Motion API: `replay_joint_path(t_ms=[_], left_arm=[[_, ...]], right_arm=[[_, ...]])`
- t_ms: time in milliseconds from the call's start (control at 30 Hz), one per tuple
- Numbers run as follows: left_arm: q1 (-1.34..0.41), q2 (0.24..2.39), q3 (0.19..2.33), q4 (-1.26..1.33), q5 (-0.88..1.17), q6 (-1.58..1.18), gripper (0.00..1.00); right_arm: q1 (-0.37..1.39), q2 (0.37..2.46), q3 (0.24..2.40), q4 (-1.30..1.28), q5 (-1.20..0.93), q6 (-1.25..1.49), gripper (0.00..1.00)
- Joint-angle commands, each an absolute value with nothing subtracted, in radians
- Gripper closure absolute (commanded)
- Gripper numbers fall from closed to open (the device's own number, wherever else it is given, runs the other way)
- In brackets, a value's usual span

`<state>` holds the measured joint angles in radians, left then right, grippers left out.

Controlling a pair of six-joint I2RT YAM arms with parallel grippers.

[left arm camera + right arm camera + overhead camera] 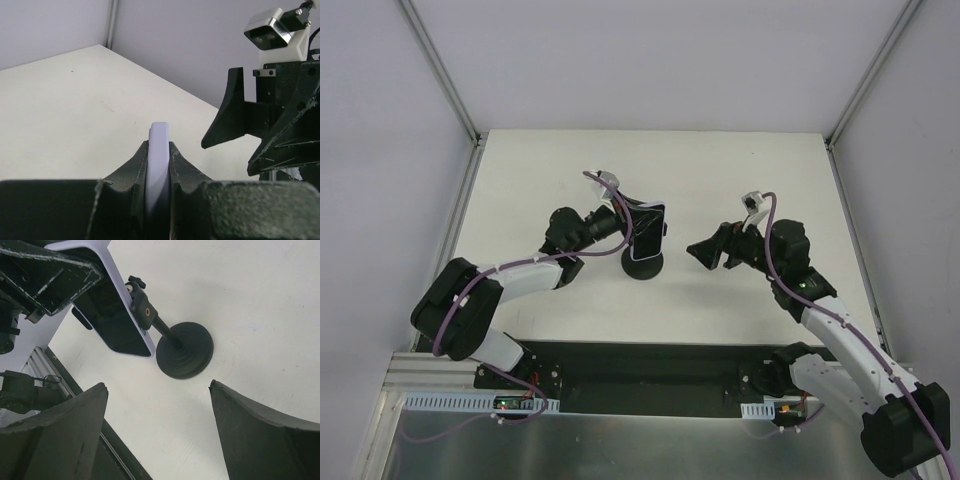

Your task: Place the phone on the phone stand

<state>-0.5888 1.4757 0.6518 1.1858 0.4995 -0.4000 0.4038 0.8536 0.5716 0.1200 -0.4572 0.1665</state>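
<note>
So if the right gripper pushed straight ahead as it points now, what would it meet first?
Probably the phone stand, at its round base, framed between the fingers of the open right gripper; the phone sits off that line. Depth unclear.

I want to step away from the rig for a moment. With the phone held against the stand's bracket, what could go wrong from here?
1. The left fingers clamp the phone with its back against the bracket of the phone stand. Whether it is seated is unclear, so on release it may slide off.
2. The stand's round base sits unheld. The right fingers are open and apart from it, so a sideways push could tip it.
</note>
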Motion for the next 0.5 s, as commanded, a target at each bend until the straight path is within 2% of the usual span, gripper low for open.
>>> replay_joint_path(t_ms=[0,133,467], left_arm=[[-0.581,1.471,0.637,1.270,0.394,-0.388,1.00],[-0.583,1.583,0.626,1.484,0.439,-0.463,1.00],[-0.591,1.672,0.603,1.640,0.460,-0.413,1.00]], right_arm=[[0.400,0.876,0.591,0.120,-0.480,0.153,0.15],[0.402,0.894,0.603,0.121,-0.492,0.169,0.15],[0.400,0.902,0.641,0.061,-0.518,0.187,0.15]])
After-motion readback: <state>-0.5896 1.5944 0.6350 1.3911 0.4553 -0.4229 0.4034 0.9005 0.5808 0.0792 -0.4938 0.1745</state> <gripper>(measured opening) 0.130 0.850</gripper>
